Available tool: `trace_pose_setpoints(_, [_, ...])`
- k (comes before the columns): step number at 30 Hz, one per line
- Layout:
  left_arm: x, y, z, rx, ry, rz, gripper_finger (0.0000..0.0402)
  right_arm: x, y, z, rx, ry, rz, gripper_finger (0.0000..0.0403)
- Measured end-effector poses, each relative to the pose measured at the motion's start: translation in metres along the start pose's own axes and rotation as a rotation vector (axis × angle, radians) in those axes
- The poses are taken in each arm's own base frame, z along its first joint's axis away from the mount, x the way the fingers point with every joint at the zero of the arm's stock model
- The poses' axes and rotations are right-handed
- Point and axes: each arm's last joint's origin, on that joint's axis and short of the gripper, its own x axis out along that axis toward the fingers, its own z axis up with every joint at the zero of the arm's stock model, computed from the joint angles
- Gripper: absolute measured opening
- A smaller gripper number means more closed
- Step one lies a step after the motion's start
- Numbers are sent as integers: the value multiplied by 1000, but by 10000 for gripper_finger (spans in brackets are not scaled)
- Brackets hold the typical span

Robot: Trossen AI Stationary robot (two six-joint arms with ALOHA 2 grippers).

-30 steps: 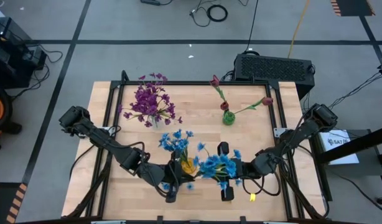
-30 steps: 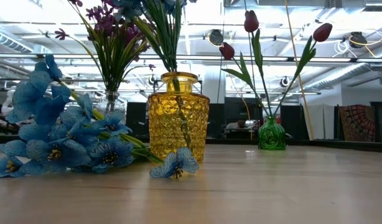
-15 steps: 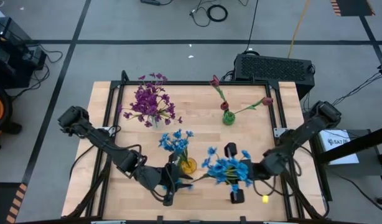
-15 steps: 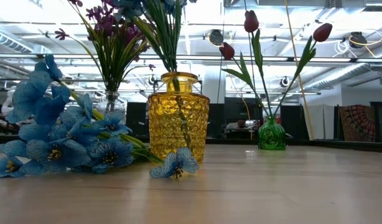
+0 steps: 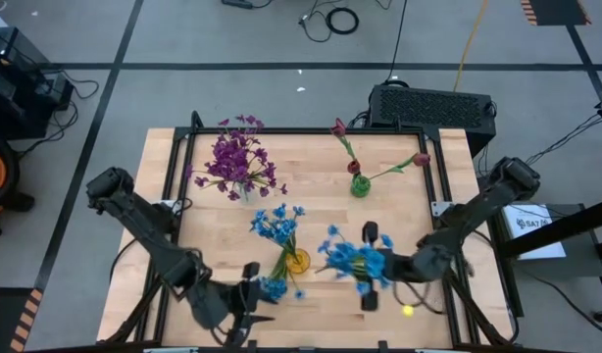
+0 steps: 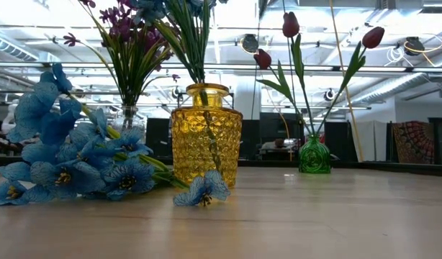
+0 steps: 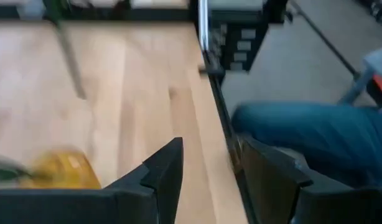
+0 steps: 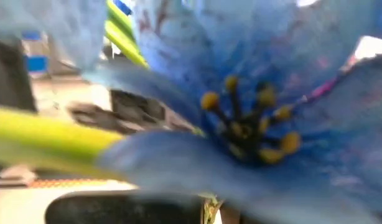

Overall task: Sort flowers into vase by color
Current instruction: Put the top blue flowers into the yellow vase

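Observation:
A bunch of bright blue flowers [image 5: 350, 260] sits at my right gripper [image 5: 368, 267], right of the yellow vase [image 5: 297, 261]; its blossom [image 8: 253, 124] and green stem [image 8: 48, 146] fill the right wrist view. The yellow vase holds blue flowers [image 5: 277, 224]. More blue flowers [image 5: 272, 287] [image 6: 70, 162] lie on the table by the vase's foot, a single blossom [image 6: 201, 190] in front of it. My left gripper [image 5: 250, 299] [image 7: 209, 146] is open and empty, near the table's near edge, left of the vase. My right gripper holds the blue bunch, reaching in level from the table's right. The blossoms cover its fingers in both the high view and the right wrist view, so which part of the stems it has cannot be told.
Purple flowers stand in a clear vase [image 5: 237, 165] at far left. Dark red tulips stand in a green vase [image 5: 359, 184] [image 6: 314, 155] at far right. A person's blue-clad leg [image 7: 315, 134] shows beyond the table edge. Bare wood lies between the vases.
My left gripper has drawn back from the yellow vase's foot toward the near-left corner, leaving the loose blue flowers lying there. My right gripper has carried its blue bunch a little toward the table's right edge, away from the vase.

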Motion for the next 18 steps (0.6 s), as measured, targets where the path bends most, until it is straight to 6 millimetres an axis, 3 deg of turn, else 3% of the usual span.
trace_pose_setpoints(3, [3,-15,-24,-13,45,50,168,10,-13,-21,10,9,-52,5])
trace_pose_setpoints(10, [17,-33,-63,80,11,239,168,32,-32,-32,87,-108,-42,6])
trace_pose_setpoints(18, [18,-36,-78,129,14,281,168,38,-39,-41,78,-45,-68,7])
